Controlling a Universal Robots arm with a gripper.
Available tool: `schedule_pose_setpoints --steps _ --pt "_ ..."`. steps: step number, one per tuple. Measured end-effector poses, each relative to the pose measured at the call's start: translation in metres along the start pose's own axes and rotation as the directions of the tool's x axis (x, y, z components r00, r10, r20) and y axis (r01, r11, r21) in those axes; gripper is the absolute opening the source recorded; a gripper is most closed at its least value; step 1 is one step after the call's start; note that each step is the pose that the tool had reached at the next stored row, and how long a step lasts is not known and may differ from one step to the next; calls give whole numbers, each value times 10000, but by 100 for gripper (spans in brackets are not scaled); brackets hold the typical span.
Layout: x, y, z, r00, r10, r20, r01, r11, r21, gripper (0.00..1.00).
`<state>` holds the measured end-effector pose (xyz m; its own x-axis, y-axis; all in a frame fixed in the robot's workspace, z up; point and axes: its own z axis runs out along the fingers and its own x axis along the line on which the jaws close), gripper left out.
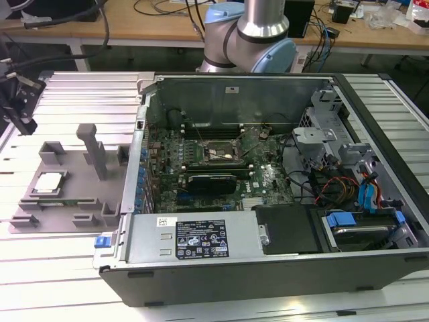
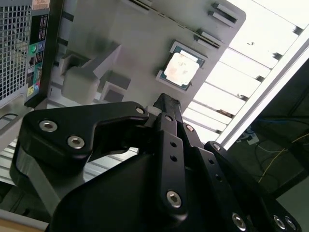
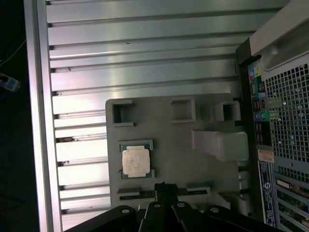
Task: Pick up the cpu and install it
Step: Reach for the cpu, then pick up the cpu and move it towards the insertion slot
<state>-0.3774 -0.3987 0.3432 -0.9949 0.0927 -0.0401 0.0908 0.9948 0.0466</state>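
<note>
Slatted aluminium table (image 1: 67,94) spans the whole scene. Open computer case (image 1: 268,268) lies flat on it toward the exterior view's right, with the motherboard (image 1: 268,178) exposed and a black socket frame (image 1: 218,153) near the board's middle. Grey fixture tray (image 1: 74,194) sits just beside the case, on the exterior view's left. Gripper (image 3: 164,186) hangs over the tray, jaws drawn together, gripping nothing. cpu (image 3: 135,162) lies flat in 1 square recess of the tray, silver plate up, apart from the gripper
</note>
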Motion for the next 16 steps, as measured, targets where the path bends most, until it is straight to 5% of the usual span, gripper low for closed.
schedule_pose_setpoints --steps 6,16 --pt "60 -9 64 10000 -3 1 3 10000 -2 11" --pt "65 -9 64 10000 -1 1 1 10000 -1 11"
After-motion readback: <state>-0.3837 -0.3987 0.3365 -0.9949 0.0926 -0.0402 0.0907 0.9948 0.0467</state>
